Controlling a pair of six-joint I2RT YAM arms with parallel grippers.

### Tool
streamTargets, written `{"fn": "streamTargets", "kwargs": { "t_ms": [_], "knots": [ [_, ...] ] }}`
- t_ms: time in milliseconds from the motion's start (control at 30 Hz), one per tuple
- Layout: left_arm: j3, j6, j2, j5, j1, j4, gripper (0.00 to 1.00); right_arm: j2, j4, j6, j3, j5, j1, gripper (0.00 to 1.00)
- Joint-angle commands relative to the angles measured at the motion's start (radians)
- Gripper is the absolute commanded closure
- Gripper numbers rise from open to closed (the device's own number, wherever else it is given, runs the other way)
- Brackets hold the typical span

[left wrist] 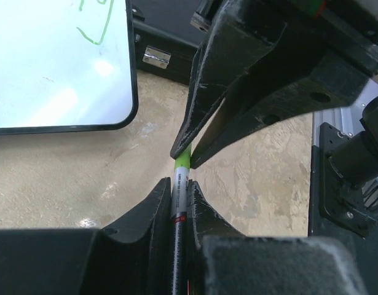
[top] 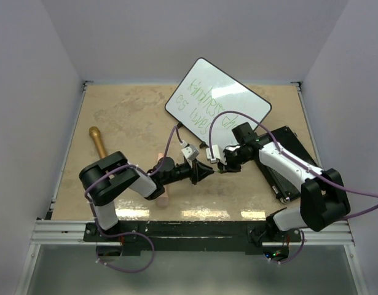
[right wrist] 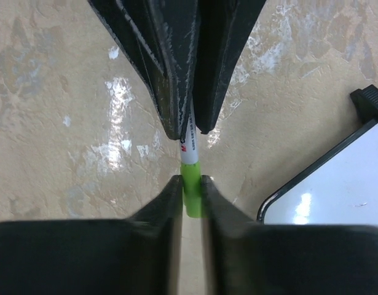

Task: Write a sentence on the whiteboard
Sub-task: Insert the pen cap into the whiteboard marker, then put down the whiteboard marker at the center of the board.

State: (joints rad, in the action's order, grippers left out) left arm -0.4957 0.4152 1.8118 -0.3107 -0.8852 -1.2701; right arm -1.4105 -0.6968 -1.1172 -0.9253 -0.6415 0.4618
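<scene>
Both arms are meeting mid-table, in front of the whiteboard [top: 253,103]. It's lying skewed at the far side of the table [top: 127,117], its near edge just beside the black case [top: 290,163]. The sentence [top: 204,104] is sitting on it in green, two lines (too small to read cleanly from above).

Left gripper [left wrist: 178,187] is clamping the marker [left wrist: 179,206] by its barrel, jaws pinched onto it with no gap. Right gripper [right wrist: 190,184] is letting go of the green cap [right wrist: 190,196] at the marker's end, jaws opening around it, facing the left one nose to nose.

This is looking like the cap step. With writing already on the board I'm judging it as capping rather than uncapping, but I can't tell for sure.

Handling: the marker is looking light, stiff, smooth plastic — likely twisting or slipping if pinched off-centre, so holding mid-barrel and squarely across the cap is making sense. The board is glossy, rigid and flat — taking it by the black rim, not the face, would be avoiding smears.
</scene>
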Motion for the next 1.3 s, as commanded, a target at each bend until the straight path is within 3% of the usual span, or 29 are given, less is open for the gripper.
{"fn": "streamTargets", "kwargs": {
  "t_ms": [0,100,300,433,567,667,733,867,967,1067,1100,1267],
  "knots": [
    [-0.021,-0.108,-0.084,0.070,-0.029,0.058,1.00,0.013,0.030,-0.006,-0.063,-0.275,0.054,0.64],
    [0.022,-0.133,-0.186,0.107,-0.026,0.206,1.00,0.027,-0.010,-0.021,-0.095,-0.230,0.044,0.48],
    [0.105,-0.116,-0.403,0.200,-0.026,0.456,1.00,0.103,-0.050,-0.001,-0.168,-0.100,-0.011,0.28],
    [0.106,-0.125,-0.523,0.217,-0.024,0.590,1.00,0.111,-0.183,-0.067,-0.236,-0.122,-0.064,0.23],
    [0.065,-0.171,-0.565,0.121,-0.021,0.727,1.00,0.062,-0.262,-0.182,-0.215,-0.236,-0.060,0.22],
    [0.010,-0.254,-0.539,0.027,-0.021,0.834,1.00,0.033,-0.245,-0.181,-0.199,-0.253,-0.055,0.22],
    [-0.004,-0.295,-0.505,0.001,-0.021,0.854,0.99,0.030,-0.208,-0.144,-0.205,-0.248,-0.057,0.22],
    [0.040,-0.297,-0.447,0.028,-0.006,0.688,0.96,0.042,-0.142,-0.052,-0.190,-0.253,-0.057,0.21],
    [0.049,-0.245,-0.370,-0.023,0.052,0.542,0.86,0.035,-0.115,-0.026,-0.172,-0.241,-0.063,0.21],
    [0.031,-0.197,-0.298,-0.060,0.095,0.474,0.68,0.031,-0.106,-0.015,-0.158,-0.244,-0.080,0.21],
    [0.026,-0.178,-0.289,-0.036,0.100,0.482,0.46,0.028,-0.102,-0.013,-0.155,-0.245,-0.087,0.21],
    [0.074,-0.171,-0.380,0.126,0.123,0.497,0.34,0.019,-0.118,-0.027,-0.152,-0.273,-0.120,0.21]
  ]
}}
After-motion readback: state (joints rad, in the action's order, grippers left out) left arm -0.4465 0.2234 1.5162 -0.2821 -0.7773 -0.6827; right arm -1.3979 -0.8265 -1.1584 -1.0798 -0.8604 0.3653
